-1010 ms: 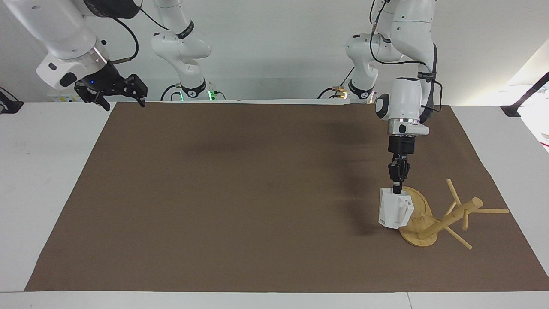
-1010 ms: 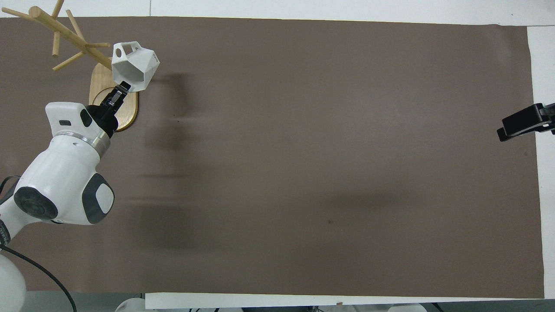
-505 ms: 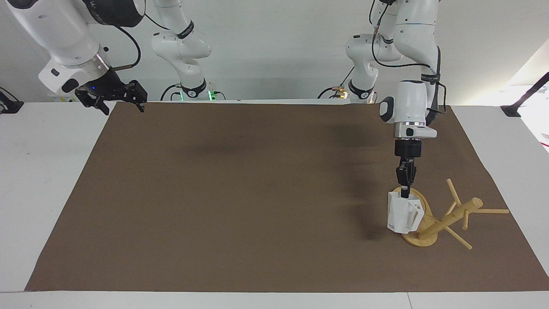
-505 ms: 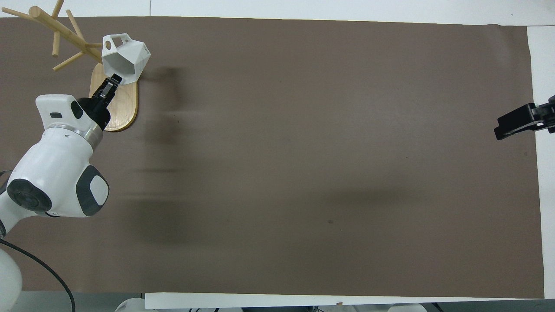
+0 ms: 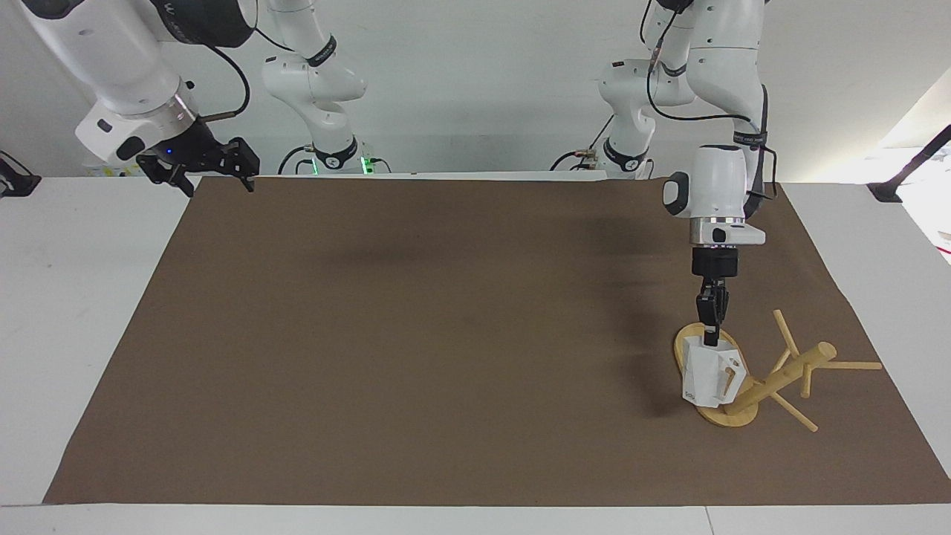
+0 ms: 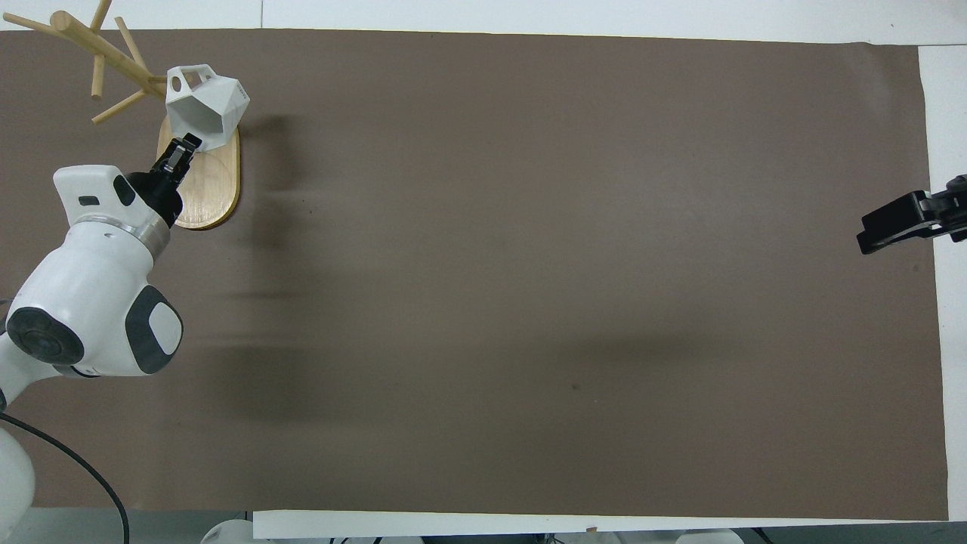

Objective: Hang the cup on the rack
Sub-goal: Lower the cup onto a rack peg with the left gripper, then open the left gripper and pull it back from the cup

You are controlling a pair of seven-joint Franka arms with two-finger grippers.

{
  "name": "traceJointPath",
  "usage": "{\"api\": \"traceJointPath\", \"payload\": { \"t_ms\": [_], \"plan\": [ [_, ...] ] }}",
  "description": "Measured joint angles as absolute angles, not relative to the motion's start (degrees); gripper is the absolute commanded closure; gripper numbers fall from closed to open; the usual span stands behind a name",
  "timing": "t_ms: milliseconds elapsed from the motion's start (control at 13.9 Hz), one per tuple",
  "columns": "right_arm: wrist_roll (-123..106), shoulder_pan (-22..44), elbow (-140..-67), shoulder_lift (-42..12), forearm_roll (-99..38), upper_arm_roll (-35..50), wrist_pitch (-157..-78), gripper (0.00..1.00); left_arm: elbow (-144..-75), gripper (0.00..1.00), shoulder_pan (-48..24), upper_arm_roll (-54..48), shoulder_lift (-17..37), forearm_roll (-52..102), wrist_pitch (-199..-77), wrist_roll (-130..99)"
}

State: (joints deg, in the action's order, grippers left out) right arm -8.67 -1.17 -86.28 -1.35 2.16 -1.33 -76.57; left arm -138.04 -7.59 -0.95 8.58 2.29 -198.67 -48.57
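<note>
The white faceted cup (image 5: 704,380) hangs from my left gripper (image 5: 712,339), which is shut on its rim. The cup is held just above the oval base (image 5: 732,416) of the bamboo rack (image 5: 780,379), with its handle loop turned toward the post. In the overhead view the cup (image 6: 205,107) covers the end of the base (image 6: 215,189) where the post (image 6: 113,57) stands, and its handle is beside a peg. My left gripper (image 6: 183,143) is over the base. My right gripper (image 5: 212,169) waits open above the mat's edge at the right arm's end; it also shows in the overhead view (image 6: 899,223).
A brown mat (image 5: 446,334) covers most of the white table. The rack's thin pegs (image 5: 854,365) stick out toward the left arm's end of the table. A black clamp (image 5: 903,178) sits at the table's edge near the left arm's base.
My left gripper has carried the cup closer to the rack's post and over the base. My right gripper has barely moved.
</note>
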Motion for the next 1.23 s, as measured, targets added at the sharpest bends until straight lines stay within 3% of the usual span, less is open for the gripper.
{"api": "traceJointPath", "payload": {
  "t_ms": [72, 144, 361, 649, 1010, 1227],
  "plan": [
    [-8.7, -1.2, -86.5, -1.2, 2.2, -1.3, -76.6, 0.00, -138.0, 0.73, -7.4, -1.0, 8.6, 2.3, -198.4, -48.6],
    [-8.7, -1.1, -86.6, -1.1, 2.2, -1.3, -76.6, 0.00, -137.9, 0.59, -7.2, -1.0, 8.6, 2.3, -198.1, -48.7],
    [-8.7, -1.1, -86.8, -1.0, 2.2, -1.3, -76.6, 0.00, -137.3, 0.46, -7.1, -1.0, 8.6, 2.3, -196.9, -49.0],
    [-8.7, -1.1, -86.8, -0.9, 2.2, -1.2, -76.7, 0.00, -140.1, 0.00, -7.1, -1.1, 6.5, 2.4, -193.3, -50.9],
    [-8.7, -1.1, -86.8, -0.8, 2.2, -1.1, -76.7, 0.00, -140.0, 0.00, -7.1, -1.1, -5.0, 2.4, -160.9, -50.3],
    [-8.7, -1.1, -86.8, -0.8, 2.2, -1.1, -76.7, 0.00, -135.6, 0.00, -6.9, -0.9, -10.8, 2.4, -138.5, -43.7]
  ]
}}
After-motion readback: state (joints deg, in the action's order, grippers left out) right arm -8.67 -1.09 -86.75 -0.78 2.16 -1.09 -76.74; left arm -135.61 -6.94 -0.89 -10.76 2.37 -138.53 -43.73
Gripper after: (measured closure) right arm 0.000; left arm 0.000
